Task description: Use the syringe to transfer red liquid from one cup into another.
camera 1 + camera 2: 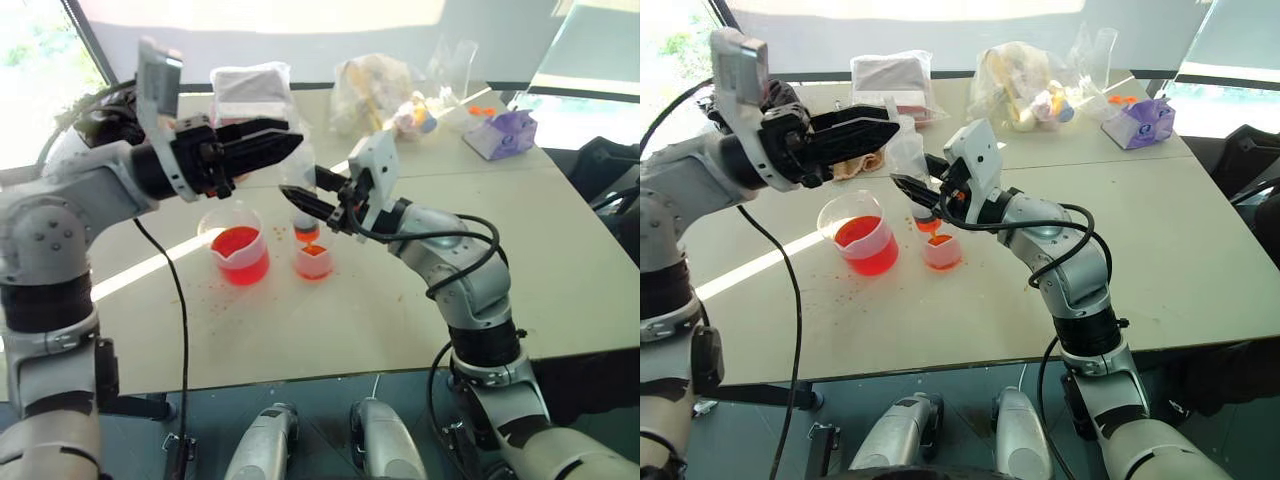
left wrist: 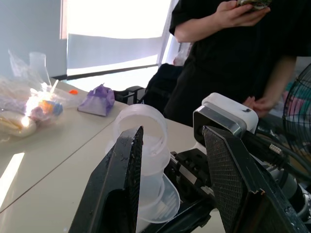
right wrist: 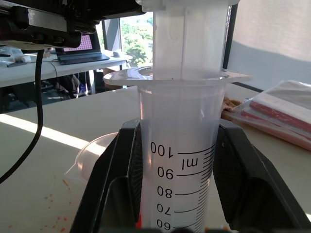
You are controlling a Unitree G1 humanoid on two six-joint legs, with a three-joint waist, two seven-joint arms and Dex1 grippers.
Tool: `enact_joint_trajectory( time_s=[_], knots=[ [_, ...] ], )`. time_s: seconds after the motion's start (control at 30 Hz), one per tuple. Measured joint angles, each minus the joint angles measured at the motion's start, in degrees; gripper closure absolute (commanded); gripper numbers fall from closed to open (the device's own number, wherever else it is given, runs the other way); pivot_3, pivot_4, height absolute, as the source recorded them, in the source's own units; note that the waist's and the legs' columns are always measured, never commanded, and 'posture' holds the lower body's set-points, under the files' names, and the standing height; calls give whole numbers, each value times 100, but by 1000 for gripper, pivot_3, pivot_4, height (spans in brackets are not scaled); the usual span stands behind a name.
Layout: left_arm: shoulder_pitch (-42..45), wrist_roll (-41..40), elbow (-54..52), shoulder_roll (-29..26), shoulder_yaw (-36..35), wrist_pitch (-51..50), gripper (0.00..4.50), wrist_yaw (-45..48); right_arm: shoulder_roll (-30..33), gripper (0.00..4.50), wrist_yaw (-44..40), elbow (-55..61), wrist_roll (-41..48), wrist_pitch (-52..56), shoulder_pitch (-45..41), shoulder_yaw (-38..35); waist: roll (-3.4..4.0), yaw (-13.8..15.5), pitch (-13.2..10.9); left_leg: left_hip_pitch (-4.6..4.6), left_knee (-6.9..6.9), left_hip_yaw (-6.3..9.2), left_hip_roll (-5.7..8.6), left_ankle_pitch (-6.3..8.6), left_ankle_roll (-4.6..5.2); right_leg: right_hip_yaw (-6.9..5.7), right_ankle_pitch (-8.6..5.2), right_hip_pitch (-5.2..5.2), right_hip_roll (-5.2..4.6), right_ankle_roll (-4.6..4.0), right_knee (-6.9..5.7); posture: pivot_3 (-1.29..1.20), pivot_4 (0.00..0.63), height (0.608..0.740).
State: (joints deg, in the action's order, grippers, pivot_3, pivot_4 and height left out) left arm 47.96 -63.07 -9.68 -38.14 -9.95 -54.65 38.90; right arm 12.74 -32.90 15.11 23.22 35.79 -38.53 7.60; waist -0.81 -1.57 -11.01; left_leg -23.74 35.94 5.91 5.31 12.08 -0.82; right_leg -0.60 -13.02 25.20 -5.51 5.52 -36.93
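- The right gripper (image 3: 177,194) is clenched on the barrel of the syringe (image 3: 182,160), one black finger pressed against each side just under the barrel's flange
- The syringe stands upright in that grasp, printed marks facing the wrist camera, white plunger rising above the flange
- Its orange tip (image 1: 306,234) hangs directly over the smaller cup (image 1: 313,261); whether it touches the rim cannot be told
- The smaller cup sits on the table (image 1: 560,260) with a little red liquid (image 1: 313,251) in it
- The larger cup (image 1: 235,245), with a deeper pool of red liquid, stands just beside the smaller cup on the robot's left, the two apart
- Orange-red droplets speckle the table around the smaller cup, mostly near the larger cup's base
- The left gripper (image 2: 172,145) is spread wide and grasps nothing; it hovers to the left of the syringe, at the height of the plunger's top
- In the left wrist view the plunger's round end (image 2: 141,128) shows between the two parted fingers (image 2: 121,184); contact cannot be told
- Beyond the smaller cup, at the table's far side, lie a plastic-wrapped pack (image 1: 892,75), a clear bag of coloured items (image 1: 1025,85) and a purple tissue pack (image 1: 1145,122)
- A person in black (image 2: 243,53) stands past the table edge
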Motion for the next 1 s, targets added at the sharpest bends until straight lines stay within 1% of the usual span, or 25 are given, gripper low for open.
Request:
enact_joint_trajectory(
  time_s=[0.03,0.13,0.23,0.27,0.3,0.6,1.0],
  knots=[
    [7,83,28,55,29,37,2458,30,17,3070,2,-2,-4,9,7,0,0,18,0,0,0,-1,0,0,0,0,0,1,0,0,0,0,150,734],
    [17,305,107,142,110,155,3249,162,70,3070,15,-10,-50,12,10,-2,0,39,0,0,0,-1,-1,0,0,0,0,2,1,0,-1,0,150,734],
    [17,456,124,175,132,173,4158,244,86,3070,16,-15,-57,12,19,-2,0,56,0,0,0,-1,-1,0,0,0,0,1,1,0,-1,0,150,734],
    [17,507,124,187,141,176,4387,274,89,3070,19,-18,-61,12,19,-2,0,60,0,0,1,-2,-1,0,0,0,0,1,1,0,-1,0,150,734],
    [17,518,123,196,155,175,4462,296,91,3070,23,-21,-63,12,19,-2,0,63,0,0,1,-1,-1,0,0,0,0,1,1,0,0,0,150,734],
    [2,852,65,248,340,162,4462,450,102,3070,19,-99,-101,4,19,-2,-1,63,0,0,1,-1,-1,0,0,0,0,0,1,0,0,0,150,734],
    [-49,1116,46,378,415,162,4462,508,185,3070,1,-128,-34,118,-87,-59,-1,64,0,0,1,-1,-1,0,0,0,0,0,1,0,0,0,150,734]
  ],
)
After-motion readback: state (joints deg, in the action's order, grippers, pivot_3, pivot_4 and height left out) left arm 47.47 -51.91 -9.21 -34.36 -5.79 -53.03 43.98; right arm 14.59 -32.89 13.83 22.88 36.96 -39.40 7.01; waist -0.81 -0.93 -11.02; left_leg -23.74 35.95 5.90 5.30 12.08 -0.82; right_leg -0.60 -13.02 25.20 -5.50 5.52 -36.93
